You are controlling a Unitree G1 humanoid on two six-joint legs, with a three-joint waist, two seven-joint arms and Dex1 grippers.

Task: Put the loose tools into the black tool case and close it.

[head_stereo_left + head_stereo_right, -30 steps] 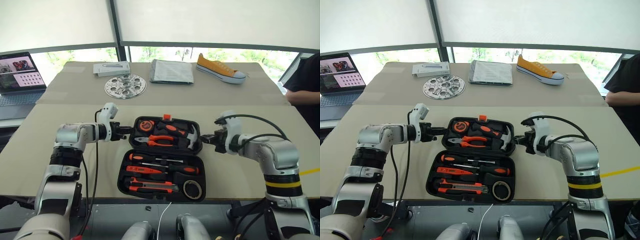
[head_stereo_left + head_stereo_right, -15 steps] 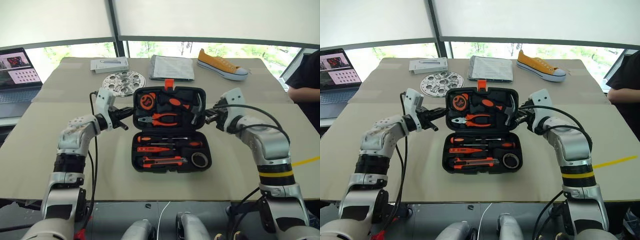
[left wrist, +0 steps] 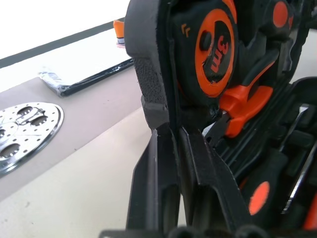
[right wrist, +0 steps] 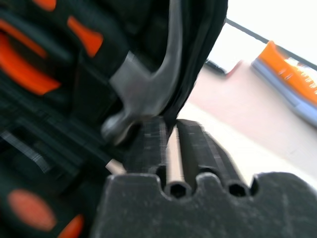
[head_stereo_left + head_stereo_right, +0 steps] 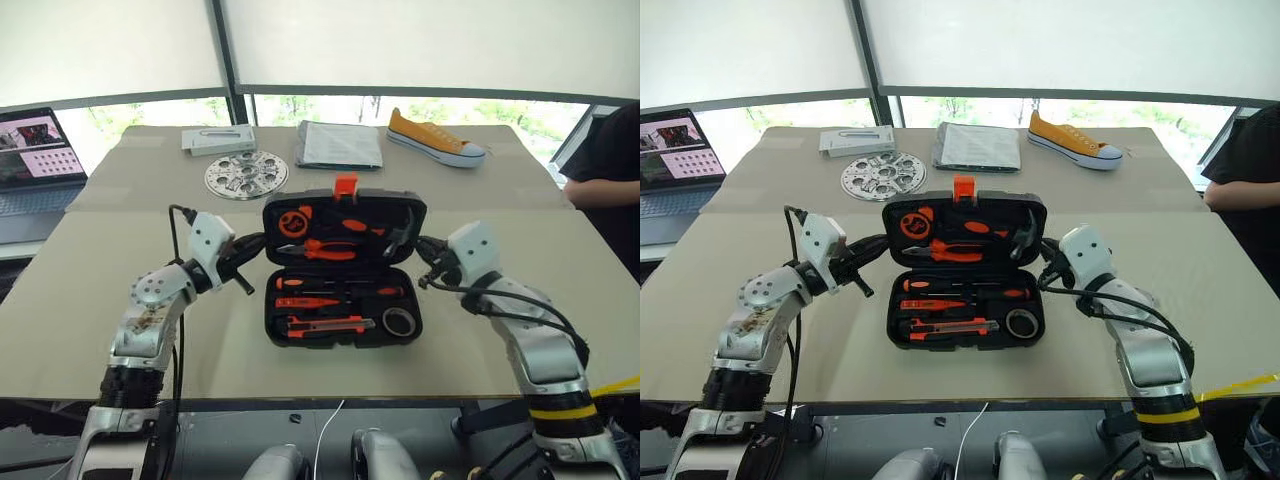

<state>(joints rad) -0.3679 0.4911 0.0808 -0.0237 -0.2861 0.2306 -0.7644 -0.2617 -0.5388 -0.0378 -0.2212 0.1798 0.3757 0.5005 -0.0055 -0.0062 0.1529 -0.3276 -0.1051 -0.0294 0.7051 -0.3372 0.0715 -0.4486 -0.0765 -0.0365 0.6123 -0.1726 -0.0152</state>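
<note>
Two grippers on the lid now: left gripper [image 5: 252,262] and right gripper [image 5: 428,262] flank the tool case [image 5: 343,318], mid-table, tools all seated inside. Lid [image 5: 345,226] stands nearly upright, so it's the closing step. Each pair of fingers, a narrow gap apart, pinches a lid edge. Next, I'd say: swing it down, press the latch [image 5: 346,184].

Both arms forward, grippers [image 5: 248,262] [image 5: 428,262] angled inward
</note>
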